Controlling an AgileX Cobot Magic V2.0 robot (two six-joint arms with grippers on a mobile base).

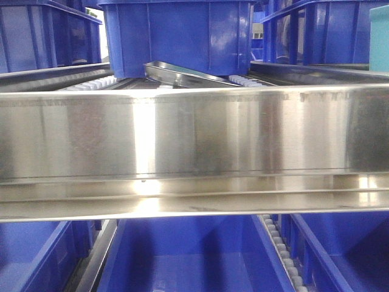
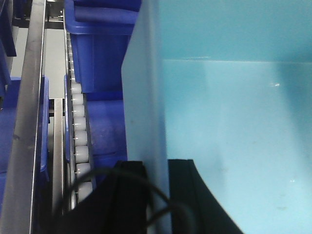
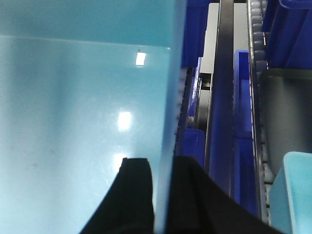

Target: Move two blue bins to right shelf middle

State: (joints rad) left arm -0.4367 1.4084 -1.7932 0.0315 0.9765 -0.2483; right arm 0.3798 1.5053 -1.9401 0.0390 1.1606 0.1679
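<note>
A pale blue bin (image 2: 234,122) fills the left wrist view. My left gripper (image 2: 156,163) is shut on its left wall (image 2: 146,97), one black finger outside and one inside. The same bin (image 3: 73,107) fills the right wrist view. My right gripper (image 3: 163,161) is shut on its right wall (image 3: 170,87), again one finger on each side. A second pale blue bin (image 3: 292,190) shows at the lower right of the right wrist view. A sliver of a pale blue bin (image 1: 380,33) shows at the top right edge of the front view. Neither gripper shows in the front view.
A wide steel shelf beam (image 1: 194,146) spans the front view. Dark blue crates (image 1: 182,33) stand on the roller level above it and more (image 1: 194,255) below. White roller tracks (image 2: 78,126) and steel rails (image 3: 219,97) run beside the held bin. A grey bin (image 3: 287,117) sits right.
</note>
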